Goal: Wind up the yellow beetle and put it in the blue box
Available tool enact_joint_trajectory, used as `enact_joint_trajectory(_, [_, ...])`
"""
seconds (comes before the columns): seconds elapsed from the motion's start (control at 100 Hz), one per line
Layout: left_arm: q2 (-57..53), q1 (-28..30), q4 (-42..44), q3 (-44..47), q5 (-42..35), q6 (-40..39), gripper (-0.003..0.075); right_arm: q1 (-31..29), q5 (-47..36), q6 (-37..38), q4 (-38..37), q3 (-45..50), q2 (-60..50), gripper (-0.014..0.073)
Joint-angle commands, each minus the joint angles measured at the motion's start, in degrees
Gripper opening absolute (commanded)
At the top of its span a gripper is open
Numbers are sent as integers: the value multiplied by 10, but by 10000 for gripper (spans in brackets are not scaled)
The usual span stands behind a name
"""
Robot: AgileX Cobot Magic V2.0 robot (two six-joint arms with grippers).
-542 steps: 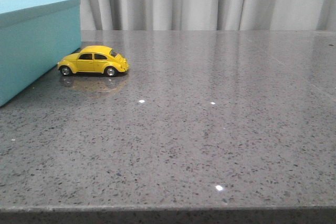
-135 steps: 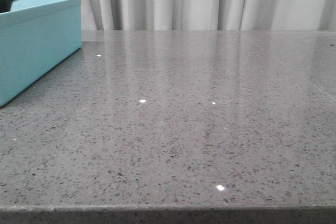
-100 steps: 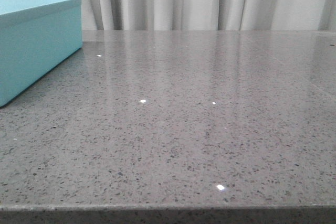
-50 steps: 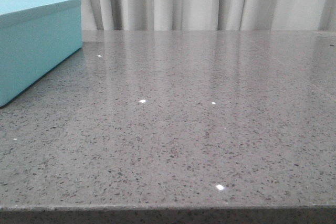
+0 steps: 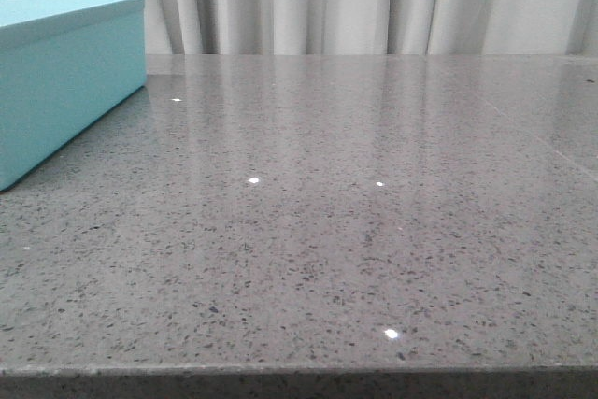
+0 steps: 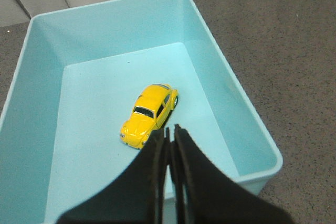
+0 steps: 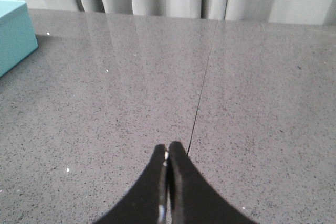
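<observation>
Front view: grey speckled counter [image 5: 355,231] bare across the middle and right, backed by pale curtains [image 5: 374,2] along the far edge. Blue box [image 5: 65,81] at the far left corner of the counter, near wall and one side showing, interior hidden from here. Left wrist view, looking down into the box: yellow beetle [image 6: 148,114] resting on its wheels on the box floor, roughly central, clear of all four walls, set at a slant to them. Storing step judged complete, going by where the car lies; winding not verifiable from these pictures. Left gripper [image 6: 170,135] poised above the box, fingers [image 6: 185,150] pressed together, gripping nothing, tips over the near part of the car as pictured but apparently apart from it. Right gripper [image 7: 167,153] over open counter toward the right side, likewise clenched and empty, a thin seam in the stone [image 7: 202,82] running away beneath it. Next move judged a plain withdrawal of the left arm up and clear of the box rim; no lid in sight. No obstruction noted on the counter; sole hazard the box's near wall below the left arm.
</observation>
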Motion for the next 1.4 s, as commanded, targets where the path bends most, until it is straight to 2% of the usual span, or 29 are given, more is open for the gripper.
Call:
enact_joint_trajectory(0.0, [-41, 1, -20, 36, -86, -7, -18, 1, -70, -7, -25, 8, -19, -68])
enact_joint_trajectory(0.17, [-104, 1, -25, 125, -123, -7, -18, 1, -99, -7, -36, 51, -59, -68])
enact_joint_trajectory(0.45, [-155, 1, -71, 204, -157, -7, -18, 1, -134, -7, -36, 109, -124, -68])
enact_joint_trajectory(1.39, [-155, 1, -76, 213, -147, -7, -18, 1, -137, -7, -36, 113, -133, -68])
